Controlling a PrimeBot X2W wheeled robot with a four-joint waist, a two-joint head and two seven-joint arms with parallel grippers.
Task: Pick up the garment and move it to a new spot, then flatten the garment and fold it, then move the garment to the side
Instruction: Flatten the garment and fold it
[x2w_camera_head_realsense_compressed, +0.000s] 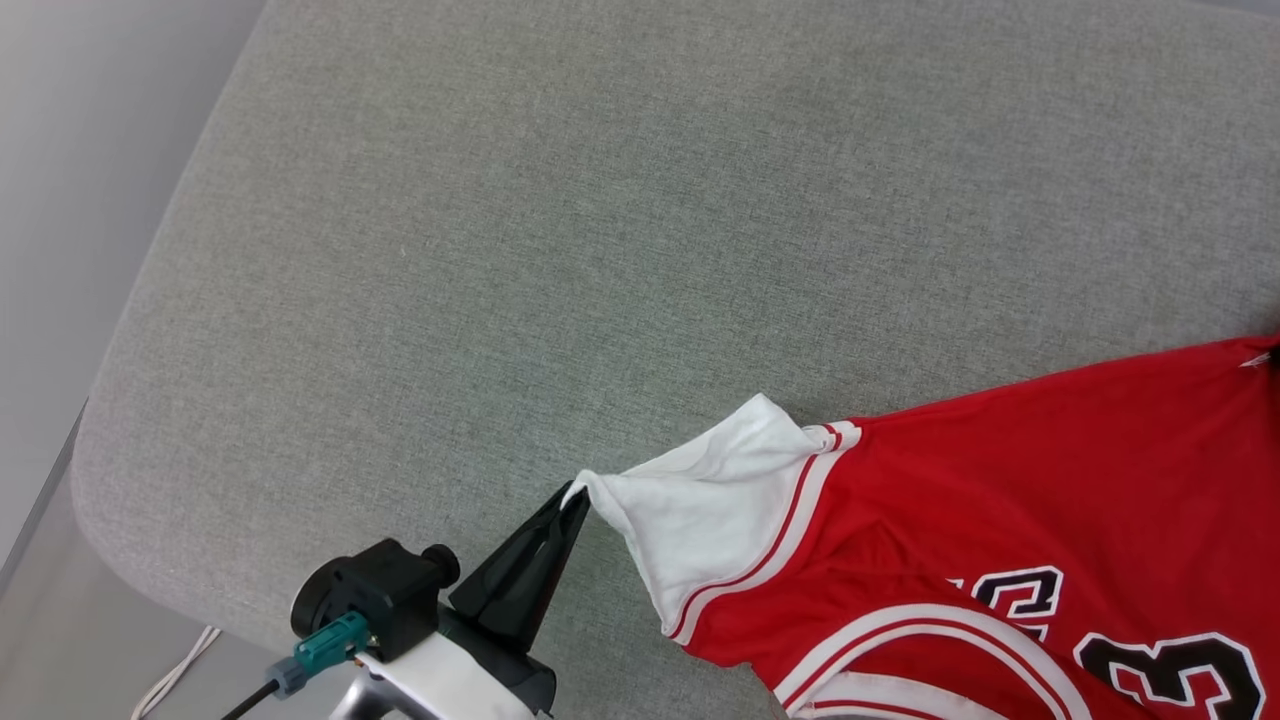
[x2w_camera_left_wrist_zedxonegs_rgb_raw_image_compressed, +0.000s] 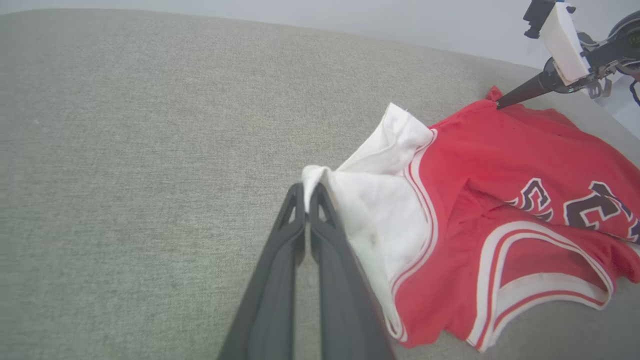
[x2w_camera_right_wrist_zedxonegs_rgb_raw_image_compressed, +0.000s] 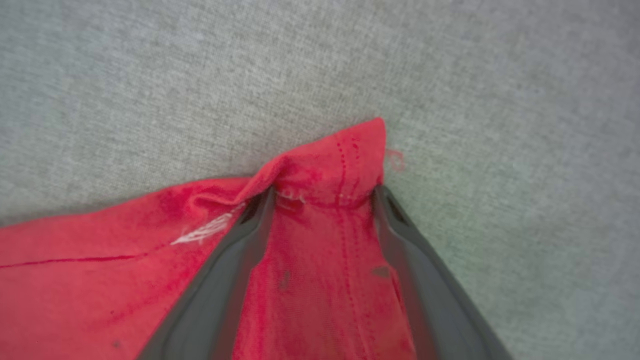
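In the head view the garment (x2w_camera_head_realsense_compressed: 1000, 480) lies number-side up on the grey tabletop (x2w_camera_head_realsense_compressed: 500, 200), toward its near right part. A white sleeve (x2w_camera_head_realsense_compressed: 700, 510) is drawn out toward the near left corner. The left gripper (x2w_camera_head_realsense_compressed: 572, 497) has its jaws closed tight on the very tip of that sleeve, pulling the cloth into a taut point. This looks like a hold meant to stretch the shirt sideways for flattening. In the left wrist view the two fingers meet with only the thin sleeve edge pinched between them. The sleeve is raised a little off the tabletop and folded on itself, and the red body behind it is wrinkled, its lettering creased. At the garment's other end the right gripper (x2w_camera_left_wrist_zedxonegs_rgb_raw_image_compressed: 499, 105) points down at a red corner (x2w_camera_left_wrist_zedxonegs_rgb_raw_image_compressed: 492, 93). In the right wrist view its jaws stand wide apart, one finger on each side of that corner, which humps up between the tips; nothing is clamped. I judge it is placed there to close on the corner, so both arms can pull the garment flat.
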